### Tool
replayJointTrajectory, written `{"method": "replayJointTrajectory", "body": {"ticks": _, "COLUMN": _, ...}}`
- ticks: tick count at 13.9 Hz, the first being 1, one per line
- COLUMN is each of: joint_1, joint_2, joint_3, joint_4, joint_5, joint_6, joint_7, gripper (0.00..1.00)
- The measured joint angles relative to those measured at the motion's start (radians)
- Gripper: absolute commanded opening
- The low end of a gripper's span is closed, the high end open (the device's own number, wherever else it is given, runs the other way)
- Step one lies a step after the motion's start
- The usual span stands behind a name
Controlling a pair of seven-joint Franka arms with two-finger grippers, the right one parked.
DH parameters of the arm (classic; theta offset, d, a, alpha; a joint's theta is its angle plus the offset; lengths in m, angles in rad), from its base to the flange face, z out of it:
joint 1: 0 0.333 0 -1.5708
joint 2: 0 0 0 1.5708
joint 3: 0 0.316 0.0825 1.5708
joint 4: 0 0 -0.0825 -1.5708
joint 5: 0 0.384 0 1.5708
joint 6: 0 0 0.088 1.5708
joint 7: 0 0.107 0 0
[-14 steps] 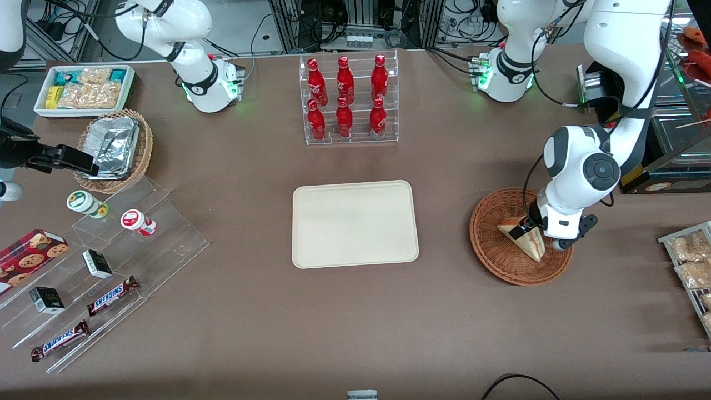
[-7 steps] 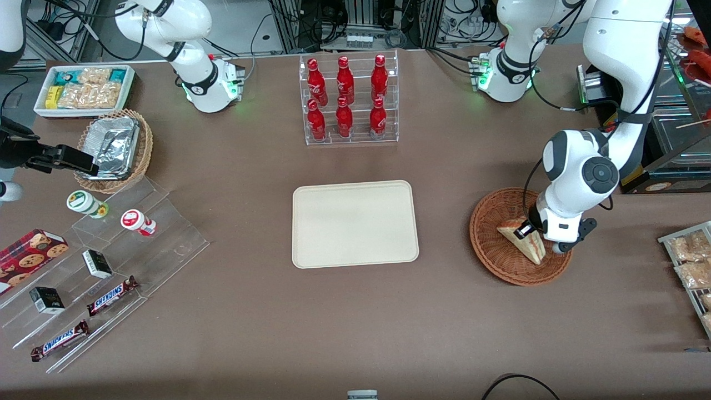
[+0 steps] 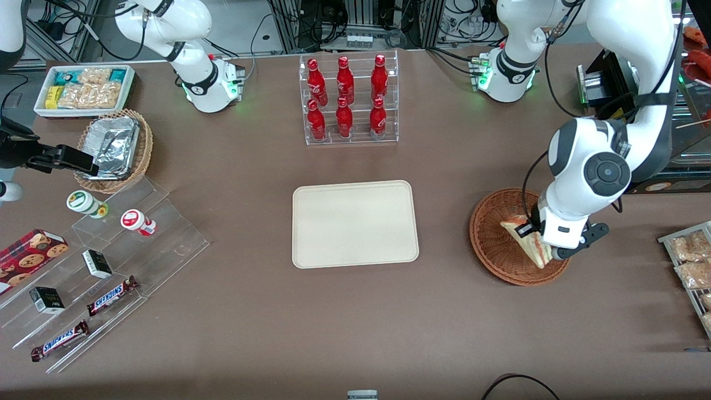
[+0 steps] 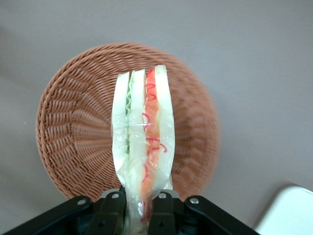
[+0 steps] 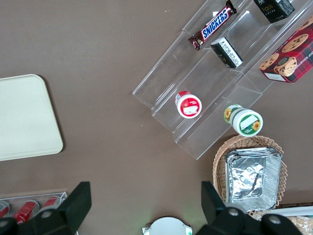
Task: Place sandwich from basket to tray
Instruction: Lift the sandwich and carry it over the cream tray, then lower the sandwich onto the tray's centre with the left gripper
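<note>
My left gripper (image 3: 537, 240) is shut on the sandwich (image 3: 526, 240), a wrapped white-bread wedge with red-pink and green filling. It holds the sandwich lifted above the round reddish-brown wicker basket (image 3: 491, 244). In the left wrist view the two black fingers (image 4: 113, 210) pinch the sandwich (image 4: 144, 142) at its end, with the basket (image 4: 73, 142) below. The cream-beige tray (image 3: 354, 223) lies bare at the table's middle, and a corner of it shows in the left wrist view (image 4: 288, 213). It also shows in the right wrist view (image 5: 24, 117).
A clear rack of red bottles (image 3: 347, 100) stands farther from the front camera than the tray. A wire rack of snack packets (image 3: 691, 261) lies at the working arm's end. A foil-tray basket (image 3: 114, 149), a white snack bin (image 3: 83, 89) and clear tiered shelves (image 3: 111, 266) lie toward the parked arm's end.
My left gripper has risen with the sandwich held in it, lifting the wedge off the basket's floor. The arm's elbow swung up and outward.
</note>
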Motion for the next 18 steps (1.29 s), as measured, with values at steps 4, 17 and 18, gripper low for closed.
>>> {"method": "replayJointTrajectory", "body": {"ticks": 4, "joint_1": -0.132, "joint_2": 0.002, "joint_3": -0.006, "joint_4": 0.093, "joint_5": 0.0, "joint_6": -0.028, "joint_7": -0.009, "gripper": 0.0}}
{"method": "replayJointTrajectory", "body": {"ticks": 17, "joint_1": -0.522, "joint_2": 0.377, "joint_3": -0.021, "joint_4": 0.422, "joint_5": -0.055, "joint_6": 0.051, "joint_7": -0.03, "gripper": 0.0}}
{"method": "replayJointTrajectory", "body": {"ticks": 18, "joint_1": -0.541, "joint_2": 0.401, "joint_3": -0.021, "joint_4": 0.427, "joint_5": -0.055, "joint_6": 0.081, "joint_7": -0.03, "gripper": 0.0}}
